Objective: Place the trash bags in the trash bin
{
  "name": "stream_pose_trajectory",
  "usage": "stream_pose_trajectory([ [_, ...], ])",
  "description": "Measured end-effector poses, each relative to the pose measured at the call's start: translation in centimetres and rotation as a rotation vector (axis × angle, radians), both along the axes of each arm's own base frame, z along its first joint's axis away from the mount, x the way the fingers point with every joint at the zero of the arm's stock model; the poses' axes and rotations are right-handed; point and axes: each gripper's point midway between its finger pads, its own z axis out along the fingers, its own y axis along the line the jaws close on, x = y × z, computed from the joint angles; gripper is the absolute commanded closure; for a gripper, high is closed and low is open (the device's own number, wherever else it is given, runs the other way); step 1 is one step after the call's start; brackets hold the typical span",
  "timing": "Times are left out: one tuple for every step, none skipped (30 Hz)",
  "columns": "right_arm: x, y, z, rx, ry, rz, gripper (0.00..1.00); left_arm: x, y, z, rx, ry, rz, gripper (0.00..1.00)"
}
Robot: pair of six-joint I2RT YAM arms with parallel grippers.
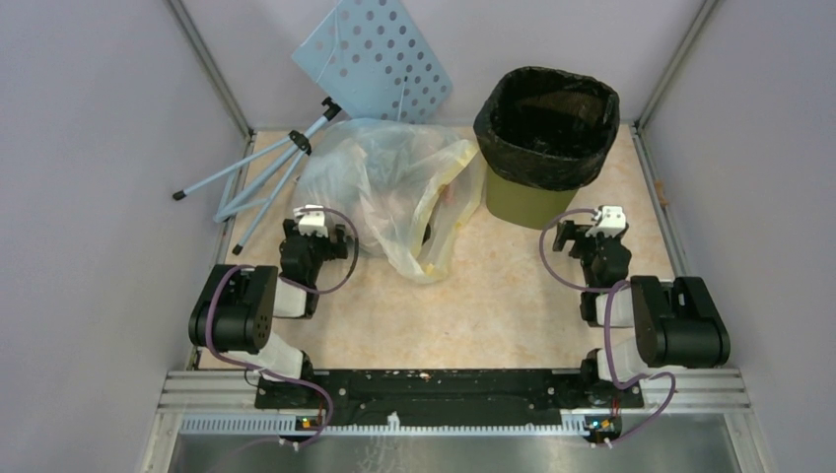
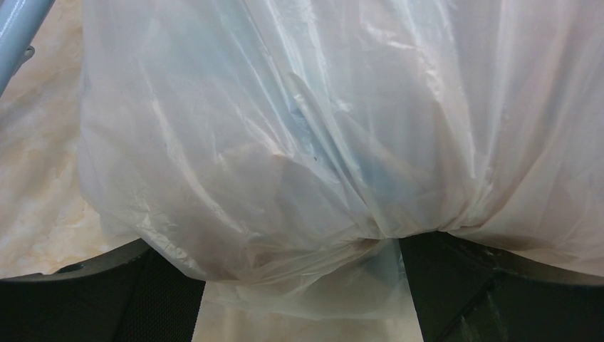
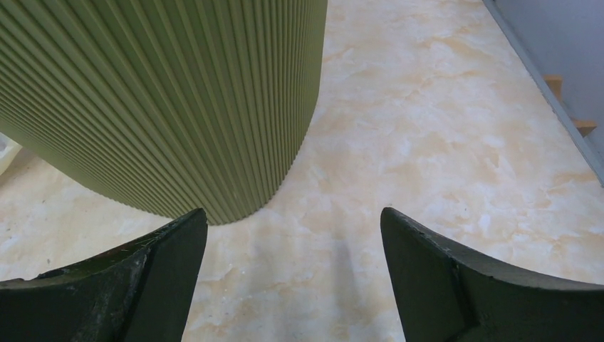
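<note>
The glossy black trash bag lines the olive-green trash bin, its edge folded down over the rim. The bin stands at the back right. My right gripper is open and empty, low over the table just in front and to the right of the bin. In the right wrist view, the gripper has the bin's ribbed wall ahead on the left. My left gripper is open against the translucent bag. In the left wrist view, the gripper has a fold of that bag hanging between its wide-apart fingers.
A large translucent clear-yellowish bag with things inside lies in the middle back and fills the left wrist view. A pale blue perforated board leans at the back. A light blue tripod lies at the left, with one leg in the left wrist view.
</note>
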Motion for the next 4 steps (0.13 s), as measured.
stream_pose_trajectory([
  [0.0, 0.0, 0.0, 0.0, 0.0, 0.0, 0.1, 0.0, 0.0, -0.01, 0.0, 0.0, 0.0, 0.01],
  [0.0, 0.01, 0.0, 0.0, 0.0, 0.0, 0.1, -0.01, -0.01, -0.02, 0.0, 0.001, 0.0, 0.01],
  [0.0, 0.0, 0.0, -0.001, 0.0, 0.0, 0.1, -0.02, -0.01, -0.04, 0.0, 0.002, 0.0, 0.01],
  [0.0, 0.0, 0.0, -0.001, 0.0, 0.0, 0.1, -0.03, -0.01, -0.07, 0.0, 0.003, 0.0, 0.01],
])
